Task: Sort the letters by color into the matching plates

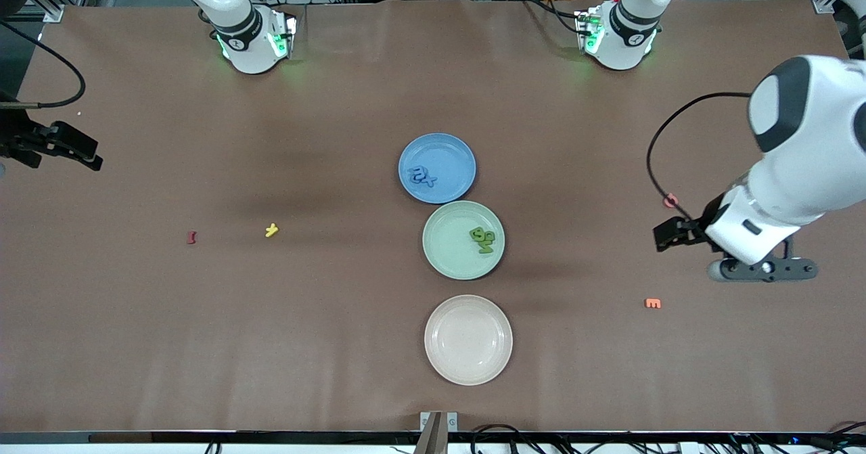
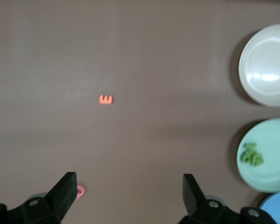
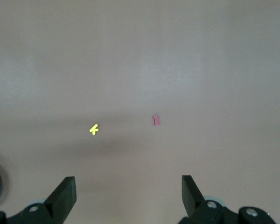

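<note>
Near the left arm's end lies an orange letter [image 1: 653, 303] shaped E.

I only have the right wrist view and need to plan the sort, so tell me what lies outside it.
Observer: Three plates stand in a row mid-table: blue plate, mint green plate, cream plate nearest the front camera.
Operator: Report what is in them.
Observer: Blue letters lie in the blue plate, green letters in the green one; the cream one holds nothing.
Operator: List loose letters I cannot see.
Observer: An orange E and a pink letter lie toward the left arm's end.
Operator: Give the left gripper.
Observer: The left gripper hangs open over the table beside the pink letter.
</note>
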